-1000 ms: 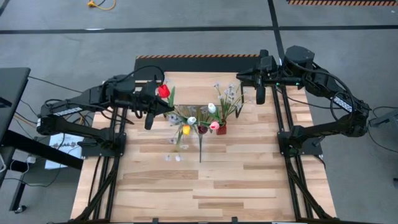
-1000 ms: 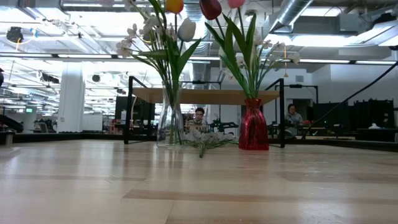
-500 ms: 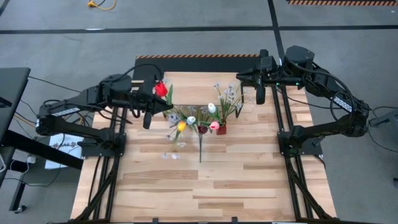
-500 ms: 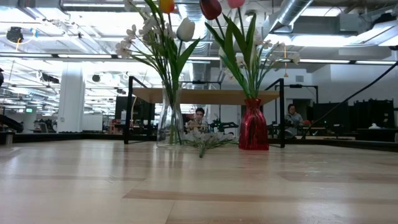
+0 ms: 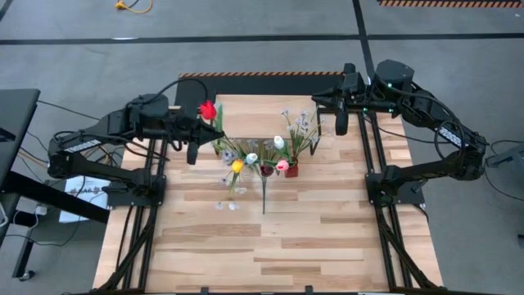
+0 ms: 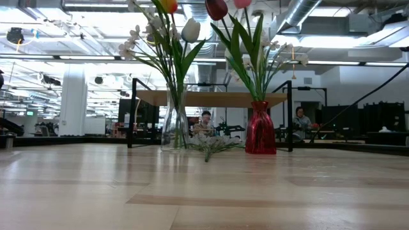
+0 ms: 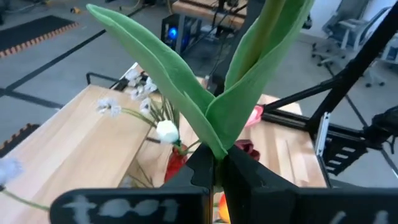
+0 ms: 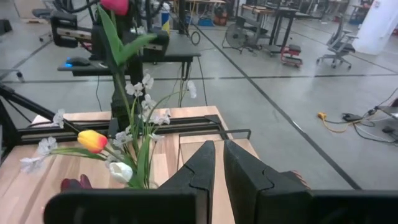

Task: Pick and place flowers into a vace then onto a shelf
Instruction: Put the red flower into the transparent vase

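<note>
My left gripper [image 5: 205, 125] is shut on a red tulip [image 5: 207, 109] high above the table's far left, next to the clear vase [image 6: 174, 128]. That vase holds a yellow tulip [image 5: 237, 166], a white tulip and white sprays. A red vase [image 6: 260, 131] to its right holds more flowers. Both vases stand on the table in front of the shelf [image 6: 211, 98]. One loose spray [image 5: 264, 192] lies flat on the table between them. My right gripper [image 5: 318, 99] is shut on nothing, high over the far right. My left gripper pinches the red tulip's green stem [image 7: 214, 160] between its two fingers, just below where the long leaves [image 7: 186, 81] branch off. The fingers come nearly level from the table's left and lie across the stem. The tulip stands upright with its head [image 8: 115, 5] above the fingers.
The shelf's board stands on black legs [image 6: 131, 112] at the far middle, close behind both vases. The near half of the table [image 5: 270, 246] is bare wood. People sit in the room beyond the table [image 6: 204, 121].
My left gripper has risen a little and drawn toward the table's far left corner with the red tulip, which stays upright in the hold. The yellow tulip in the clear vase has leaned toward the table's left.
</note>
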Action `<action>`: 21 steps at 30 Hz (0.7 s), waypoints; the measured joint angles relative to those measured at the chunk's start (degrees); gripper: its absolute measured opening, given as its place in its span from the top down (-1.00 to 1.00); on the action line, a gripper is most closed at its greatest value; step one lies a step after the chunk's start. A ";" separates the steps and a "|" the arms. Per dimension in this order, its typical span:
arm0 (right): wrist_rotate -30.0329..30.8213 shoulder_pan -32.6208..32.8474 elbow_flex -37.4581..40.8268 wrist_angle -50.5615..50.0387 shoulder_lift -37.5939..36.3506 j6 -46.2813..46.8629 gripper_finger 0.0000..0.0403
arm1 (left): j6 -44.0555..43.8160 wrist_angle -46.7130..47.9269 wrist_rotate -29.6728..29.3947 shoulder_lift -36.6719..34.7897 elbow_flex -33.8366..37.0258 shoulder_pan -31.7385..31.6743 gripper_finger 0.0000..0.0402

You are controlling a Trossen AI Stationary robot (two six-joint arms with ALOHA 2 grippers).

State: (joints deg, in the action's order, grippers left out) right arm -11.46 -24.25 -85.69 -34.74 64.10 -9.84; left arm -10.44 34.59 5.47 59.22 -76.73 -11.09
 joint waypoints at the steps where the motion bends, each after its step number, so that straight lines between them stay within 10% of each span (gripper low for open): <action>1: 0.00 0.00 0.00 -0.06 0.00 -0.54 0.87 | -0.17 0.43 -0.26 0.28 0.03 0.00 1.00; 21: -0.02 0.00 0.00 -2.68 0.00 -2.28 0.87 | 0.66 0.44 3.25 7.22 0.04 -0.79 1.00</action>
State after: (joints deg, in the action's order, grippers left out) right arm -11.49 -24.25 -85.69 -37.42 64.10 -12.11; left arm -9.78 35.03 8.71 66.44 -76.69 -11.88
